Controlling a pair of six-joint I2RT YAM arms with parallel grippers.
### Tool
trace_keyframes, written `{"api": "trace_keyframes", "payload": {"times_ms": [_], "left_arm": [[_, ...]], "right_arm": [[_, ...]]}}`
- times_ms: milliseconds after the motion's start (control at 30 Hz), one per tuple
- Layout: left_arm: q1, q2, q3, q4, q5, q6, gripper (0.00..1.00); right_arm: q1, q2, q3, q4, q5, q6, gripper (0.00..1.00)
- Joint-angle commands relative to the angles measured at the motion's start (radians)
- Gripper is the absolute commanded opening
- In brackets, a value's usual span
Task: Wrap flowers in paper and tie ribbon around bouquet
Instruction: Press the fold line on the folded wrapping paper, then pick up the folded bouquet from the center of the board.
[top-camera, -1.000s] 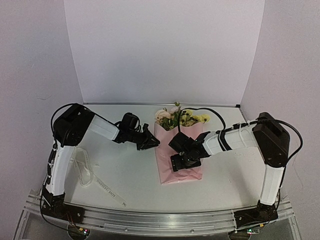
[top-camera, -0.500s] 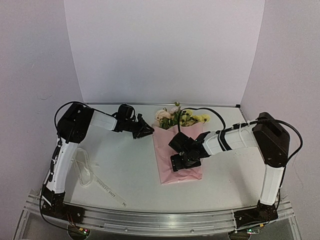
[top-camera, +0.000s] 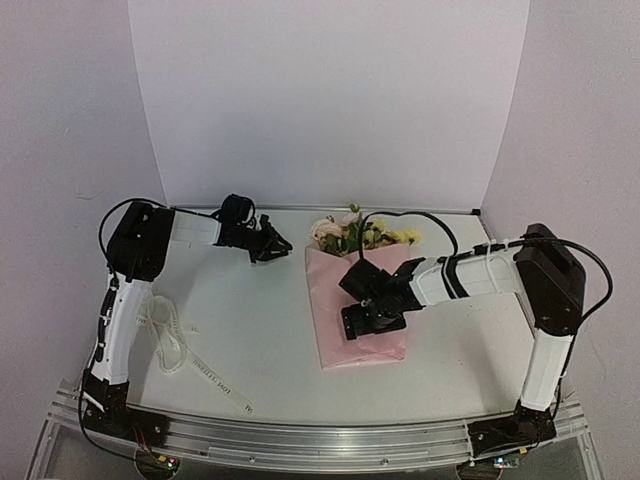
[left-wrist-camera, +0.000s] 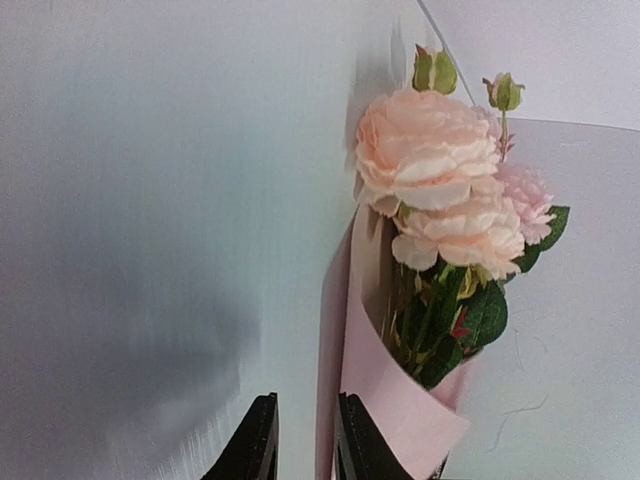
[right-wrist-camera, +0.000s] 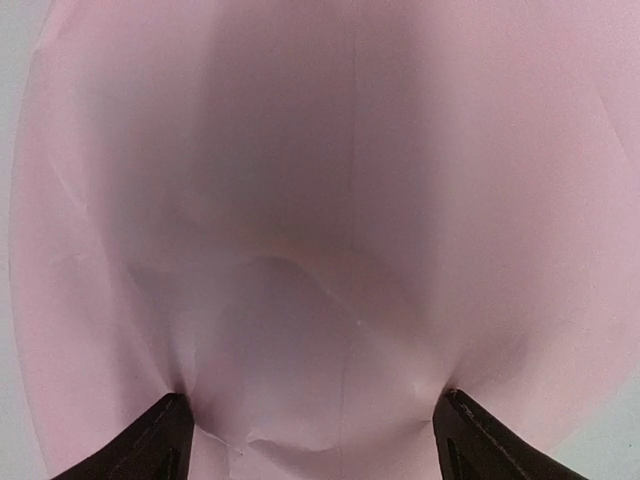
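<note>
Right gripper (right-wrist-camera: 312, 430), jaws spread wide, pressed onto the pink tissue-paper wrap (right-wrist-camera: 330, 200); left gripper (left-wrist-camera: 305, 445), narrowly parted, held nothing near it.

This looks like a robotics lab. A left arm (top-camera: 118, 312) and a right arm (top-camera: 482, 274) are bolted to an aluminium rail (top-camera: 300, 436) at the edge of a white surface (top-camera: 250, 325), with plain white panels (top-camera: 330, 100) around it.

A white tabletop (top-camera: 250, 340) is seen, softly and evenly lit, with only faint shadows cast on it. It is closed off at the back by a plain white backdrop panel (top-camera: 320, 100). Pale lilac walls (top-camera: 60, 120) are seen on both sides. The near edge is lined by an aluminium rail (top-camera: 300, 438).
</note>
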Motion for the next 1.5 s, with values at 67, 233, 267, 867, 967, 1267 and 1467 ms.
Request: {"api": "trace_keyframes", "payload": {"times_ms": [67, 233, 267, 867, 967, 1267, 1467], "left_arm": [[-0.053, -0.269, -0.225, 0.027, 0.012, 0.052, 0.23], [-0.098, -0.366, -0.380, 0.105, 0.004, 0.019, 0.23], [-0.109, -0.380, -0.398, 0.107, 0.001, 0.017, 0.23], [-0.275, -0.457, -0.513, 0.099, -0.032, -0.050, 0.21], [-0.287, -0.425, -0.498, 0.109, -0.024, -0.062, 0.21], [-0.297, -0.300, -0.379, 0.087, -0.003, -0.061, 0.20], [-0.302, -0.239, -0.306, 0.059, 0.000, -0.060, 0.21]], "right_arm": [[-0.011, -0.153, 0.089, -0.082, 0.023, 0.028, 0.88], [-0.065, -0.185, 0.067, -0.085, -0.010, 0.052, 0.88], [-0.077, -0.187, 0.058, -0.084, -0.018, 0.055, 0.88], [-0.279, -0.283, -0.192, 0.150, -0.229, 0.067, 0.92], [-0.296, -0.265, -0.199, 0.167, -0.242, 0.075, 0.92], [-0.381, -0.212, -0.270, 0.306, -0.324, 0.062, 0.90], [-0.443, -0.177, -0.319, 0.445, -0.424, 0.079, 0.83]]}}
